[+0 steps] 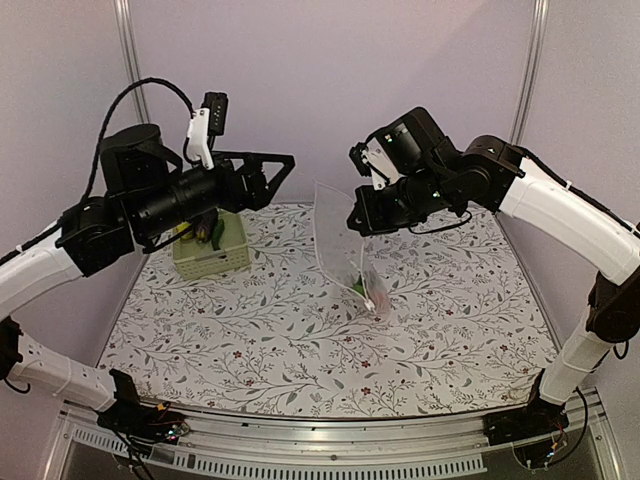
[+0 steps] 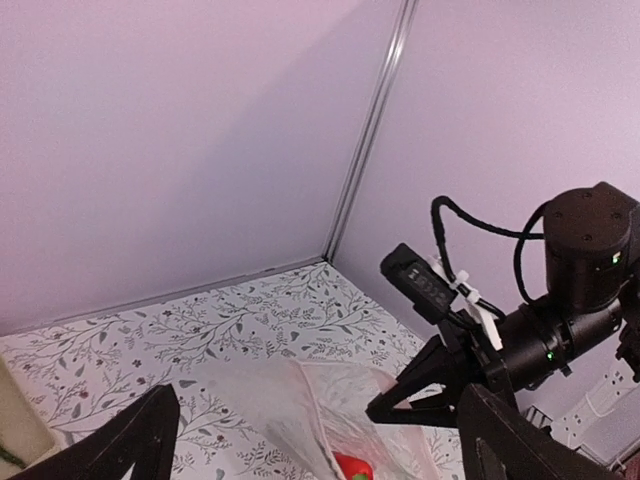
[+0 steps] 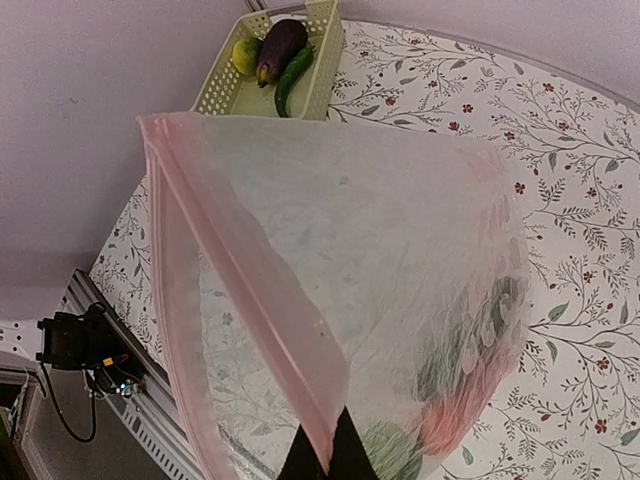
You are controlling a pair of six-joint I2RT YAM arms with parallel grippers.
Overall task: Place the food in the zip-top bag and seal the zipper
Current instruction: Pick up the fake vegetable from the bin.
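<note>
The clear zip-top bag (image 1: 340,240) hangs upright over the table, its bottom resting on the cloth. My right gripper (image 1: 356,214) is shut on the pink zipper strip (image 3: 250,290) at the bag's top edge, pinched between the fingertips (image 3: 345,455). A red-orange piece (image 3: 462,412) and a green piece (image 3: 388,452) lie in the bag's bottom. My left gripper (image 1: 278,182) is open and empty, in the air just left of the bag's mouth. The dark purple eggplant (image 3: 280,44), green cucumber (image 3: 291,82) and a yellow-green piece (image 3: 244,55) lie in the basket.
The pale green slotted basket (image 1: 222,260) stands at the back left of the flowered tablecloth (image 1: 250,340), under my left arm. Walls close in the back and sides. A metal rail (image 1: 330,462) runs along the near edge.
</note>
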